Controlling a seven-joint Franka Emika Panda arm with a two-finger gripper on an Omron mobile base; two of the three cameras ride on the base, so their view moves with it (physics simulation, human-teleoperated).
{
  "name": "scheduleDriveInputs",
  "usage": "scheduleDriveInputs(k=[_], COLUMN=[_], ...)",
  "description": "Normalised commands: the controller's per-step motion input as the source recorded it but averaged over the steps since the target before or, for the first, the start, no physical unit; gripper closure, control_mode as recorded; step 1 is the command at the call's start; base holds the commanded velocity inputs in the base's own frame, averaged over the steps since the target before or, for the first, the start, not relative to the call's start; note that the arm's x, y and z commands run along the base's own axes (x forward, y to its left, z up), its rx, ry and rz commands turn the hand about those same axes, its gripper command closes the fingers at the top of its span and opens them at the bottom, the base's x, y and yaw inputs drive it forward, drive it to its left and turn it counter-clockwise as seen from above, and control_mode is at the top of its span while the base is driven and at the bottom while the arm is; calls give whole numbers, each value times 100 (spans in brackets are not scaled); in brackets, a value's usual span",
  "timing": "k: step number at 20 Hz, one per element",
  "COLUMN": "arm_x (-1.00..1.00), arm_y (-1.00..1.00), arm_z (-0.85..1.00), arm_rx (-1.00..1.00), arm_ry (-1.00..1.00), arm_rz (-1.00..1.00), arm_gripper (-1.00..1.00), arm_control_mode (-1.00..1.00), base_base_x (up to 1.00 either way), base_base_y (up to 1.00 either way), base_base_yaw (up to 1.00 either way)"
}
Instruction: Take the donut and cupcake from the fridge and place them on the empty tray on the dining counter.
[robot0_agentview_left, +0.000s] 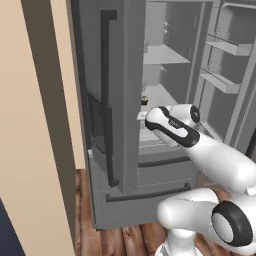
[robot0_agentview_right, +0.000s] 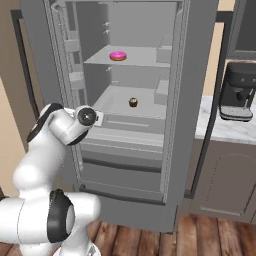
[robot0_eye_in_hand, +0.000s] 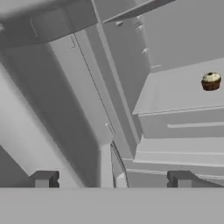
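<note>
With the fridge (robot0_agentview_right: 200, 100) standing open, the arm reaches toward its lower left corner, the tool (robot0_eye_in_hand: 111, 179) spread wide and holding nothing, its two dark tips well apart at the bottom of the hand view. The cupcake (robot0_agentview_right: 133, 102) sits alone near the middle of the lower shelf (robot0_agentview_right: 115, 107), while the donut (robot0_agentview_right: 118, 55) lies on the upper shelf (robot0_agentview_right: 145, 61), almost directly above it. Seen from the hand, the cupcake (robot0_eye_in_hand: 211, 81) is up and far to the right of the tool, which looks instead along the fridge's inner left wall and the front edge of the lower shelf. Judged from this, the coming reach turns on swinging the tool rightward and up onto the lower shelf, the cupcake being the nearer of the two. Neither treat has left the fridge, so the task looks to be at its start. A coffee machine (robot0_agentview_right: 238, 92) stands on the counter (robot0_agentview_right: 225, 131) to the fridge's right.
</note>
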Motion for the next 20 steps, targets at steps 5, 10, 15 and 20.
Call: scheduleDriveInputs(k=[5,10,15,20], arm_x=[-38,-36,-48,-100], arm_y=[88,100,76,-69], arm_z=[-35,-49,-26,52], arm_rx=[7,11,13,5], arm_ry=[0,0,-3,-29], arm_rz=[9,12,12,-1], arm_gripper=[-100,-100,-100,-100], arm_control_mode=[-100,-100,-100,-100], base_base_x=[0,0,0,0], base_base_y=[0,0,0,0], base_base_yaw=[0,0,0,0])
